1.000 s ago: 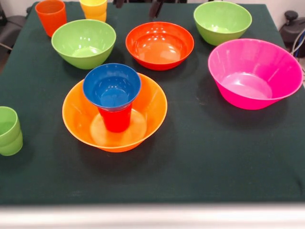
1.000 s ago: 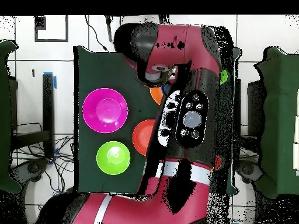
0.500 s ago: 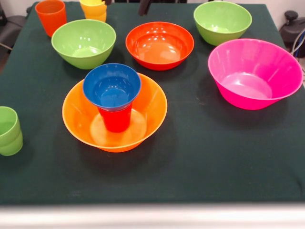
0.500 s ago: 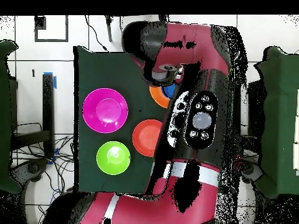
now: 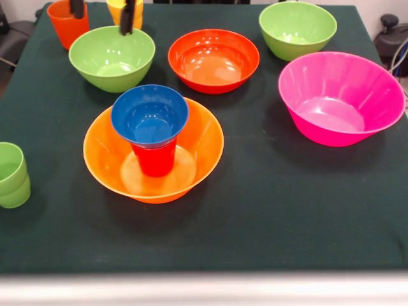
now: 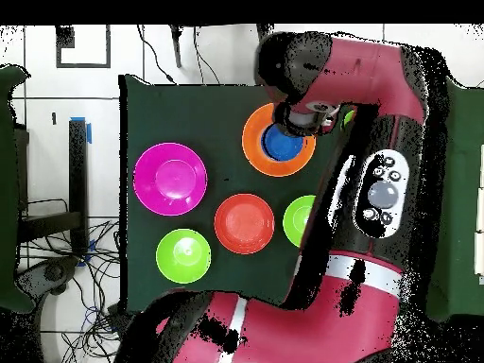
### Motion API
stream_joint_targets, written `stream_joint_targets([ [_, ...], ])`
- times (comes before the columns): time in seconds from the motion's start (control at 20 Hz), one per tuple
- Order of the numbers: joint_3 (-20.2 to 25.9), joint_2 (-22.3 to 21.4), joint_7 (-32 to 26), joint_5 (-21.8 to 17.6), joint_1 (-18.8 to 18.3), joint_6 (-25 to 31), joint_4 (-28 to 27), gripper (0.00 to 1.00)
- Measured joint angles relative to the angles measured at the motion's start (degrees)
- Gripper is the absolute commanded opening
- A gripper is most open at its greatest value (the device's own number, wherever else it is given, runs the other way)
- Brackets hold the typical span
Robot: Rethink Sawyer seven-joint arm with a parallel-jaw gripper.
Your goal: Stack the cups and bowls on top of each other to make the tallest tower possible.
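Observation:
The tower stands left of centre: a large orange bowl (image 5: 204,143) as base, a red cup (image 5: 155,159) upright in it, and a small blue bowl (image 5: 150,116) on top. It also shows in the overhead view (image 6: 277,142). Two stacked light green cups (image 5: 11,175) stand at the left edge. My gripper (image 5: 102,13) hangs open and empty at the far left, above the far rim of a light green bowl (image 5: 112,57). One finger is in front of an orange cup (image 5: 64,25), the other in front of stacked yellow and orange cups (image 5: 118,7).
A red-orange bowl (image 5: 213,60), a second light green bowl (image 5: 298,29) and a large pink bowl (image 5: 341,99) sit on the dark green cloth (image 5: 268,210). In the overhead view the arm (image 6: 373,189) covers the table's right side.
My gripper has moved left along the far edge in the front view. In the overhead view the arm swung right and uncovered the tower.

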Motion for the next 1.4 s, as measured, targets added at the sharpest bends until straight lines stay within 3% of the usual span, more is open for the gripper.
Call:
stream_joint_targets([
  [0.55, 1.9, 3.5, -1.9, -1.3, -4.4, -2.4, -3.4, 1.0],
  [1.4, 4.1, 14.8, -2.1, -1.7, -4.6, -8.0, -12.1, 1.0],
])
